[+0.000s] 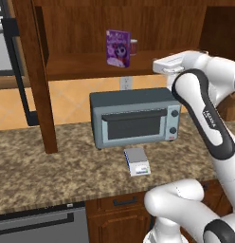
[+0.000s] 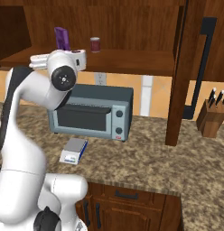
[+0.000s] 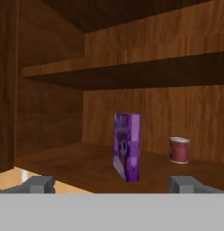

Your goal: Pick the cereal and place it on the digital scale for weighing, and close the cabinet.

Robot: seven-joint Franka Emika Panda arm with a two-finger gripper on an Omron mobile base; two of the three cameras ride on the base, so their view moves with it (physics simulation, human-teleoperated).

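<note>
The purple cereal box (image 1: 118, 48) stands upright on the lower shelf of the open brown cabinet (image 1: 81, 64), with a dark red can (image 1: 133, 46) just behind it on the right. In the hand view the cereal (image 3: 127, 146) is straight ahead, some way off, left of the can (image 3: 179, 150). My gripper (image 3: 113, 184) is open and empty. It hovers at shelf height in front of the cabinet, to the right of the cereal (image 2: 62, 38). The digital scale (image 1: 137, 161) lies on the counter in front of the toaster oven (image 1: 133, 116). Both cabinet doors stand open.
The left door (image 1: 17, 71) and the right door (image 2: 195, 67) jut out over the granite counter (image 1: 53, 161). A knife block (image 2: 212, 115) stands at the far right. The scale (image 2: 74, 150) sits close to the counter's front edge. Drawers lie below the counter.
</note>
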